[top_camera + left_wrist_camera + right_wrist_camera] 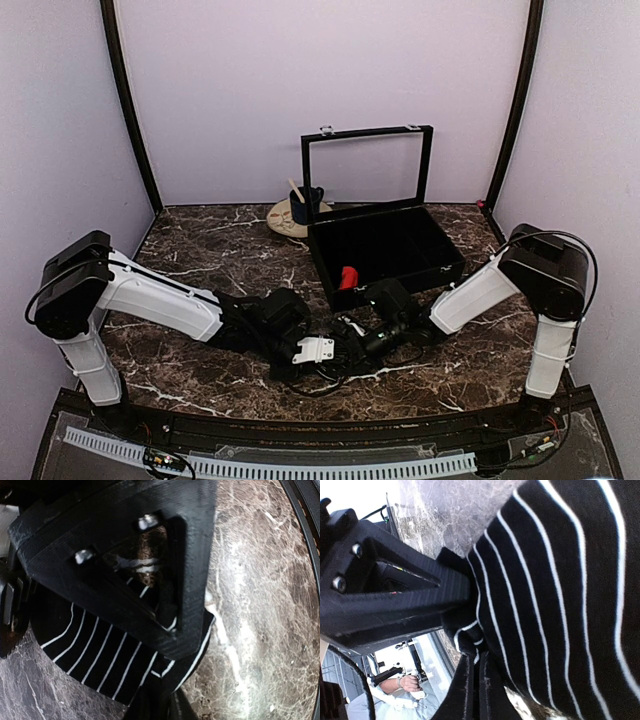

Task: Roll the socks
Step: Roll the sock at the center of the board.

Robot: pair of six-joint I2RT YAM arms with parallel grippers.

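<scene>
Near the front middle of the worktop (200, 370), between my two arms, lies the striped sock (560, 590), black with thin white lines. My right end effector (467, 630) is closed tight, with a bunched edge of that fabric pinched at its tip. My left end effector (322, 352) sits over the same sock, its fingertips at the edge, but I cannot tell whether its jaws pinch it. A red bundle (347, 277), likely another sock, rests in the black box (440, 265) farther back. I judge the knit light, limp and stretchy, so it will sag and slip. Taking it by the folded edge should keep both layers together.
</scene>
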